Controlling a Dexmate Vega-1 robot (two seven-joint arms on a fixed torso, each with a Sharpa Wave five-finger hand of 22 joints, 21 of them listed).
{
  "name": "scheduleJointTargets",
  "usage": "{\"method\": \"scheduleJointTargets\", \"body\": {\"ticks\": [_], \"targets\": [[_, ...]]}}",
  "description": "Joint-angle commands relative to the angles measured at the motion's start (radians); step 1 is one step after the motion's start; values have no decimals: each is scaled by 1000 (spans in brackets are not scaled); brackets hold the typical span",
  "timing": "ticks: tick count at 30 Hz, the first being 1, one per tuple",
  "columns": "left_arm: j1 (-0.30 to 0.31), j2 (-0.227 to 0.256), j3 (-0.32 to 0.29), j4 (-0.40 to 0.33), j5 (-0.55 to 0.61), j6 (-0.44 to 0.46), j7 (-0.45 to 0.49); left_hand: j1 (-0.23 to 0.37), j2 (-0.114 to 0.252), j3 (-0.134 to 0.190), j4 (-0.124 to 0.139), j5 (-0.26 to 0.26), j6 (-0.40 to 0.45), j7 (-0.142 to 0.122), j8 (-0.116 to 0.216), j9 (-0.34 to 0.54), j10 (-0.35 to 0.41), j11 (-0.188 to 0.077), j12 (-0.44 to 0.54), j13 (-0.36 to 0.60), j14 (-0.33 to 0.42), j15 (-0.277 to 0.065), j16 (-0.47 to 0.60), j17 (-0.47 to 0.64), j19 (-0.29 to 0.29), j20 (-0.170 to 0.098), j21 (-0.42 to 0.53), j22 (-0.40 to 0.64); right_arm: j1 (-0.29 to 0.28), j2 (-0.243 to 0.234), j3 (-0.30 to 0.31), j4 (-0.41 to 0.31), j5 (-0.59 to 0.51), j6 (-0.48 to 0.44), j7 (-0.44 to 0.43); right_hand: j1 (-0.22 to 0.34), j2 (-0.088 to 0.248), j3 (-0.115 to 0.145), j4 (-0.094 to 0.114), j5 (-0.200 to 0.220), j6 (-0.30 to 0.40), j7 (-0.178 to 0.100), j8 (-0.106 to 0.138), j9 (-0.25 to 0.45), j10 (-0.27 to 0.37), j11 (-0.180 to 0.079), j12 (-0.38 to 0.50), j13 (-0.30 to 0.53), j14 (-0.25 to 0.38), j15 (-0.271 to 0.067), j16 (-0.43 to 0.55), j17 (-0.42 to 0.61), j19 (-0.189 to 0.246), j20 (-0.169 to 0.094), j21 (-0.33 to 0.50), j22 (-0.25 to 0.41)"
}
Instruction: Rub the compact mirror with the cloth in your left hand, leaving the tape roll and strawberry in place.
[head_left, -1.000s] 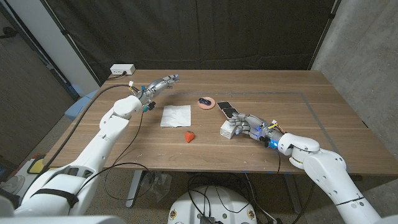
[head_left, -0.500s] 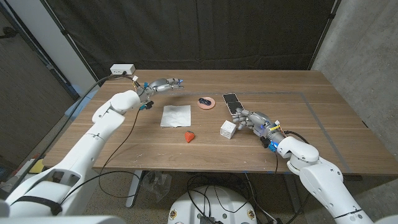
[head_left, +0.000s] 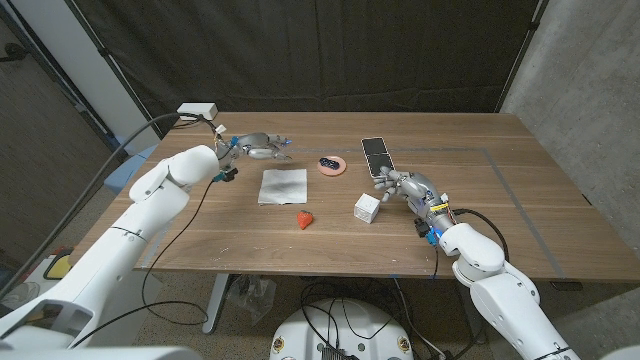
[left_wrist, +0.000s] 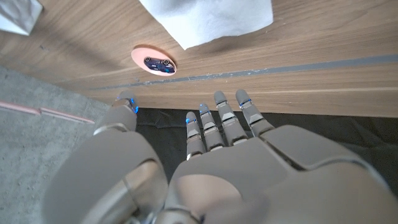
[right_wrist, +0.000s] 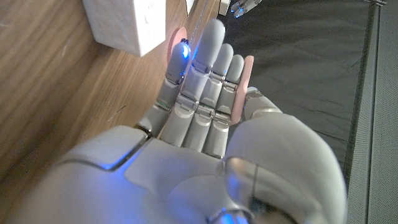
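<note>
L robot hand (head_left: 262, 147) open above cloth (head_left: 283, 186); R robot hand (head_left: 403, 185) gripping compact mirror (head_left: 376, 155).

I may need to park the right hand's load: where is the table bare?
Bare wood: the wide stretch right of the right hand holding the mirror, and the near-left corner before the cloth. Crowded: the middle, among cloth, strawberry, pink disc and white block.

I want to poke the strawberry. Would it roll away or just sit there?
The strawberry would probably wobble and curve rather than roll straight, since it looks pointed at one end. It seems small and likely light, so a poke might scoot it across the smooth wooden table. I can't tell whether it is real or plastic.
</note>
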Motion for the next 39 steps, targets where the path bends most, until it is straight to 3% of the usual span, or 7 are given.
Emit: {"method": "scheduleJointTargets", "body": {"ticks": [1,10,14,16,24,32,39], "targets": [[103,53,-24,-186,233,66,-20,22,-8,0,-4,9,23,0,7,2,24,1,9,7,22,-56,16,14,28,-1,14,6,-24,6,-24,-2,-39,72,-38,40,25,-4,1,7,23,-8,-5,3,41,27,4,4,-60,-59,1,5,-7,-159,9,-2],[92,44,3,-230,385,105,-121,51,-41,-22,4,20,-56,-22,-33,3,-63,13,-29,14,-67,-44,-21,29,22,-6,14,9,-38,3,-26,-16,-39,75,-50,43,27,-9,1,8,27,-5,-10,5,48,34,3,3,-59,-57,-2,13,-9,-159,16,-13],[79,30,16,-232,433,107,-163,75,-52,-47,11,28,-135,-45,-61,4,-173,28,-67,8,-153,-7,-74,11,-9,-1,3,9,-42,1,-26,-21,-35,77,-51,44,27,-12,1,8,28,-3,-13,6,46,31,2,4,-59,-56,-4,16,-11,-159,19,-19],[65,24,30,-226,458,107,-190,89,-52,-61,13,32,-184,-55,-69,4,-242,37,-80,2,-216,30,-108,-7,-46,4,-13,7,-42,-1,-25,-21,-29,77,-47,44,28,-12,1,9,28,-3,-15,5,46,32,1,2,-58,-56,-4,17,-11,-159,21,-21],[25,-6,90,-209,608,106,-259,109,-44,-82,21,38,-263,-101,-72,3,-327,55,-82,-7,-290,64,-129,-36,-85,10,-39,1,-38,-2,-25,-15,-18,78,-44,47,29,-14,1,9,30,0,-19,7,48,33,0,1,-57,-56,-7,21,-12,-159,26,-28],[4,-42,119,-181,703,77,-284,124,-36,-86,21,41,-263,-101,-64,3,-320,41,-70,-10,-289,61,-122,-44,-84,13,-44,0,-34,-1,-22,-7,-9,77,-44,50,31,-17,2,9,29,-2,-24,12,47,37,-2,3,-57,-55,-11,26,-14,-159,34,-40],[-28,-76,138,-148,758,66,-336,134,-35,-91,20,43,-263,-99,-61,3,-309,46,-63,-12,-281,61,-116,-50,-79,19,-46,-1,-27,1,-21,2,-1,76,-40,51,31,-18,2,9,31,-2,-27,13,48,40,-4,2,-57,-55,-14,29,-15,-159,39,-47]]}}
